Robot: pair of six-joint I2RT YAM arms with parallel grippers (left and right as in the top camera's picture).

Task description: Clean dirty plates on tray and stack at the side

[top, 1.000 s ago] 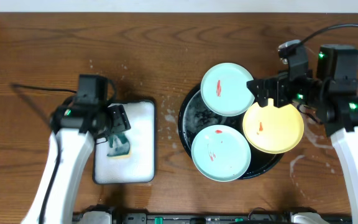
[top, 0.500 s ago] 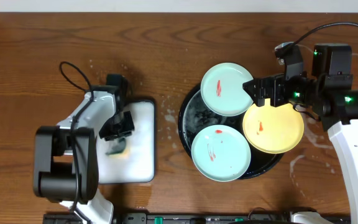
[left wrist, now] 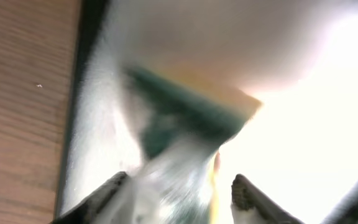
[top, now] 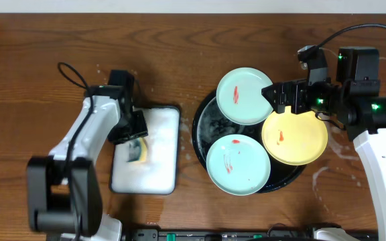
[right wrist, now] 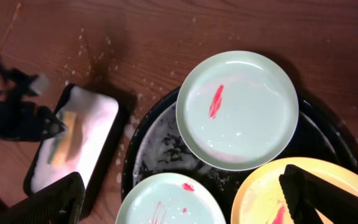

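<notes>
A pale mint-green round plate (top: pixel 245 96), a second mint-green plate (top: pixel 238 164) and a yellow round plate (top: pixel 294 138), all red-smeared, lie flat on the foamy round black tray (top: pixel 206 130), overhanging its rim.

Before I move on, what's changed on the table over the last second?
The left arm swung round, left gripper at the sponge, and the white tray slid toward the black tray. The plates and black tray unchanged; the open right gripper barely shifted.

Surface (top: pixel 45 53): dark brown wood-grain top, filling nearly the whole overhead view.
Condition: white foam specks (top: pixel 99 68) left of centre; pale streaks (top: pixel 324 173) at the right.
Far edge: narrow pale strip (top: pixel 193 5); wall or floor, cannot tell.
Lighting: even, with soft shadows.
</notes>
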